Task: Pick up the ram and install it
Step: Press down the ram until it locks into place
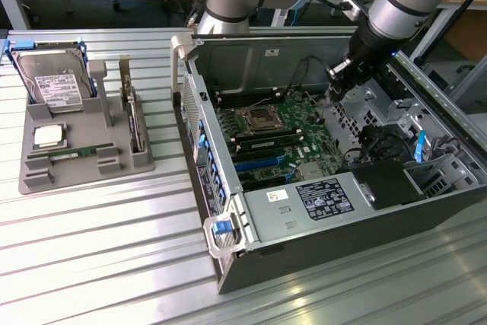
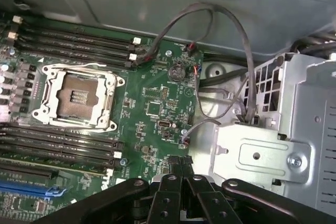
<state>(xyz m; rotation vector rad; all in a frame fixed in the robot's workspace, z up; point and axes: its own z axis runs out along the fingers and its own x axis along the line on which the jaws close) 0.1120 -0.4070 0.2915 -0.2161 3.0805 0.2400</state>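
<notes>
The ram (image 1: 74,154) is a thin green stick lying flat in the front groove of the grey holder tray (image 1: 84,173), at the exterior view's left. My gripper (image 1: 335,90) hangs far from it, inside the open computer case (image 1: 335,211), over the back right part of the green motherboard (image 1: 278,138). In the wrist view the gripper (image 2: 182,167) is shut, its black fingers pressed together with nothing between them. Below it lie the motherboard (image 2: 157,103), the empty processor socket (image 2: 79,95) and the long black memory slots (image 2: 68,38) on both sides of the socket.
A silver hard drive (image 1: 52,81) and a square processor chip (image 1: 48,136) also sit in the tray. A metal drive cage (image 2: 268,150) and loose grey cables (image 2: 239,40) lie close to the gripper. The case stands on a ribbed metal table (image 1: 99,256).
</notes>
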